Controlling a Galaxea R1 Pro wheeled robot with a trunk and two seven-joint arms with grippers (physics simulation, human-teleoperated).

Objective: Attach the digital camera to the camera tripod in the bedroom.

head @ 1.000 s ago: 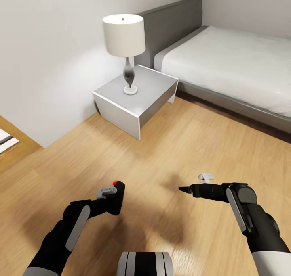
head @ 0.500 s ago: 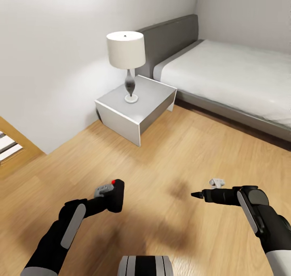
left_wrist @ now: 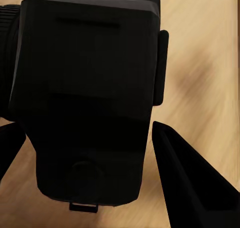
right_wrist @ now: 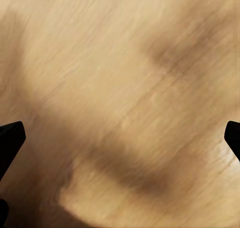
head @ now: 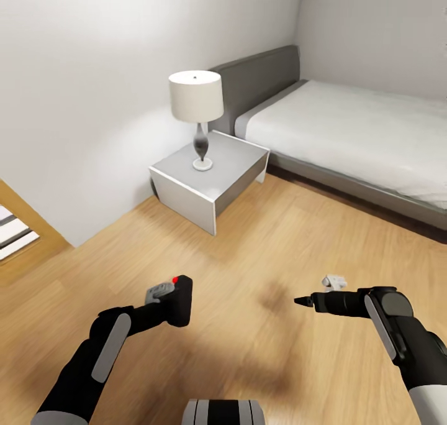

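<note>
Left end effector (head: 177,304) grips the digital camera (head: 179,301) above the wood floor (head: 267,238)

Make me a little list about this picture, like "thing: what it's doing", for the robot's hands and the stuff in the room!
left gripper: shut on the digital camera, held above the floor
right gripper: open, holding nothing
lamp: upright on the nightstand
nightstand: grey, beside the bed, against the wall
bed: white mattress, grey frame and headboard
floor: light wood planks
</note>
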